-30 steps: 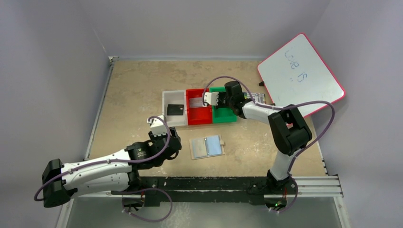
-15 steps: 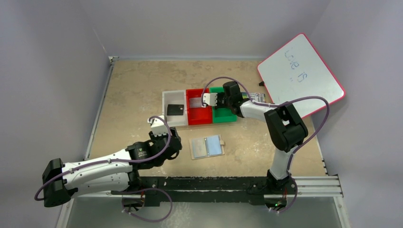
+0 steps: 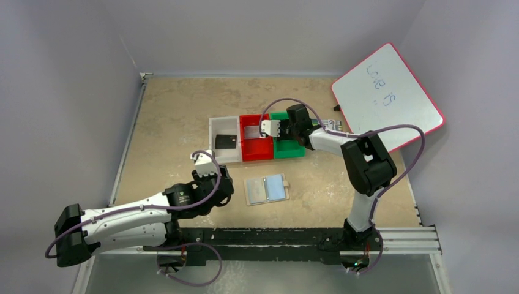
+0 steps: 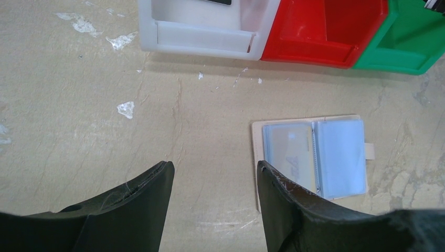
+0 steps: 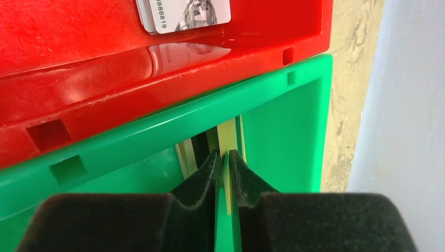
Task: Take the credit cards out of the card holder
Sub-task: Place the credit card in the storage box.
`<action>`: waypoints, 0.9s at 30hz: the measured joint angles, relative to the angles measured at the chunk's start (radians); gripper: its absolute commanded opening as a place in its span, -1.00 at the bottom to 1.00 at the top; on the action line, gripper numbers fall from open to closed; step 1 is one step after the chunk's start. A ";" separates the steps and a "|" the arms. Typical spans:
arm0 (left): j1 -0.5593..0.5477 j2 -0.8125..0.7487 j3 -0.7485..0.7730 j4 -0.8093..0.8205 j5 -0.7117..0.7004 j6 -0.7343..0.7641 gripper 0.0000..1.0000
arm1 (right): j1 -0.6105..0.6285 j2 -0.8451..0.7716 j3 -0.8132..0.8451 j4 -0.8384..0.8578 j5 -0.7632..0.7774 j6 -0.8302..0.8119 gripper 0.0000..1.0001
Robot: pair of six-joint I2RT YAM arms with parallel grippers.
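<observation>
From above: found the small flat tan folding card holder [image 3: 267, 189] lying open near the middle of the tan stone-patterned table [image 3: 171, 116], light-blue pockets up. Saw three open plastic bins in a row just beyond it, walls touching: a white bin [image 3: 220, 125] on the left, a red bin [image 3: 257, 156] in the middle and a green bin [image 3: 287, 149] on the right. Made out a dark card [image 3: 226, 141] in the white one and a pale printed card [image 3: 252, 132] in the red one. Placed the left gripper [image 3: 205, 164] to the near left of the card holder, apart from it, and the right gripper [image 3: 273, 128] over the red and green bins. Noted a red-rimmed whiteboard [image 3: 387, 95] at the far right.

From the left wrist: saw the left gripper [image 4: 215, 181] with jaws wide apart over bare table, holding nothing. Found the card holder [image 4: 314, 157] just right of it (near left corner hidden behind one finger).

From the right wrist: looked into the green bin [image 5: 283, 115], with the red bin [image 5: 105, 79] alongside and the pale printed card [image 5: 183, 13] on its floor. Saw the right gripper [image 5: 224, 160] with jaws only a slit apart and a thin yellow-green card [image 5: 229, 137] standing edge-on in that slit. Could not tell whether pinched or merely loose there.
</observation>
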 measured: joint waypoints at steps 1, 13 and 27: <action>0.000 0.000 0.000 0.001 0.000 0.000 0.19 | -0.001 0.000 0.005 -0.009 -0.003 0.001 -0.69; 0.000 0.012 0.000 0.013 0.022 0.001 0.19 | -0.010 0.000 0.046 -0.070 -0.026 0.047 -0.59; 0.000 0.042 0.000 0.035 0.045 0.009 0.19 | -0.015 0.001 0.068 -0.119 -0.047 0.076 -0.46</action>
